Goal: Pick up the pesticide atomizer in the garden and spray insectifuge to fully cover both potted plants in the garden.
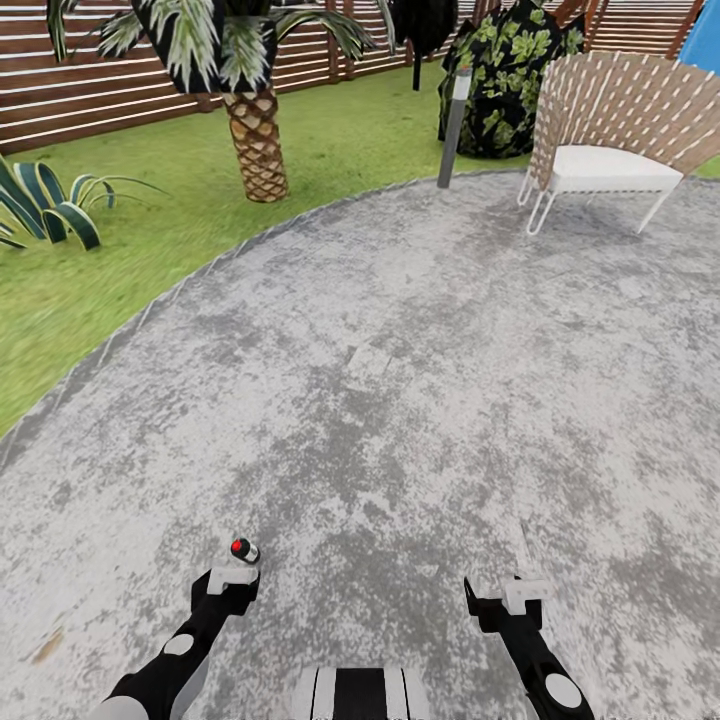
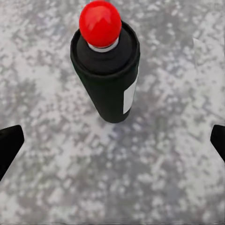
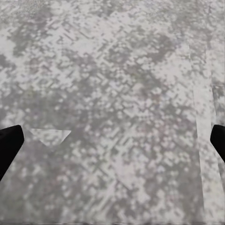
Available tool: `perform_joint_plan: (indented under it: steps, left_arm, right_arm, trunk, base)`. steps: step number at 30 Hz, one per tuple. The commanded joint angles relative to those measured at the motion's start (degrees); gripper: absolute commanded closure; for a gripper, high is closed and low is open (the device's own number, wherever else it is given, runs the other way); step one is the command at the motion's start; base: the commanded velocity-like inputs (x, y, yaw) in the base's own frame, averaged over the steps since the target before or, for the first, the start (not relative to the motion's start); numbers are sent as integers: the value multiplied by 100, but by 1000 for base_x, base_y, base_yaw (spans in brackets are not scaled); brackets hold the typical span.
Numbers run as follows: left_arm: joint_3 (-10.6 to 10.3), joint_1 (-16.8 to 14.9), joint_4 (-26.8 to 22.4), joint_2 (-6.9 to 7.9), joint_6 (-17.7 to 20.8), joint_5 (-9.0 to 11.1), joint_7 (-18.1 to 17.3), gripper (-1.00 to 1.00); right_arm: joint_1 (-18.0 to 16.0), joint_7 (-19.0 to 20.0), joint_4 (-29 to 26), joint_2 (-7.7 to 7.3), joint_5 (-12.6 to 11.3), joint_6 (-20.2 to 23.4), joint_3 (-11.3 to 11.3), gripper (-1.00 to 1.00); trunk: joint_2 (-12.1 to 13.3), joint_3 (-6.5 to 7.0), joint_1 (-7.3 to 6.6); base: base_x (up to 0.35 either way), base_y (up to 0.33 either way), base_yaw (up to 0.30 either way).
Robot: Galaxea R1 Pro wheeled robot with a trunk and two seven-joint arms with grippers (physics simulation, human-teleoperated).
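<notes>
Even, bright, diffuse daylight; no cast shadows or glare. Paving (image 1: pixel 400 380) texture is coarsely pixelated in both wrist views; far foliage slightly soft.

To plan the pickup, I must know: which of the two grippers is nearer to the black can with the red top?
The left gripper: the pesticide atomizer stands just ahead of it, while the right gripper has bare paving ahead.
</notes>
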Motion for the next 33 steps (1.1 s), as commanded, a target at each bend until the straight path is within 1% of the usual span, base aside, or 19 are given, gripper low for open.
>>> perform_joint_plan:
  steps: [1, 10, 22, 33]
  left_arm:
    - [7, -3, 4, 1, -20, -28, -5, -100]
    - [7, -3, 4, 1, -31, -28, -5, -100]
    - [7, -3, 4, -6, -31, -28, -5, -100]
    - [7, -3, 4, -8, -34, -34, -5, -100]
  right_arm:
    - [-2, -2, 2, 0, 26, -15, -2, -100]
    - [-2, -2, 2, 0, 29, -15, -2, -100]
    - [-2, -2, 2, 0, 34, -15, -2, -100]
    - [-2, -2, 2, 0, 35, -15, -2, -100]
  trunk:
    - [-1, -13, -1]
    - [-1, -76, -1]
    - [-1, -79, -1]
    - [-1, -79, -1]
  base:
    - [0, 0, 0]
    - [0, 0, 0]
    - [87, 62, 0]
    - [79, -42, 0]
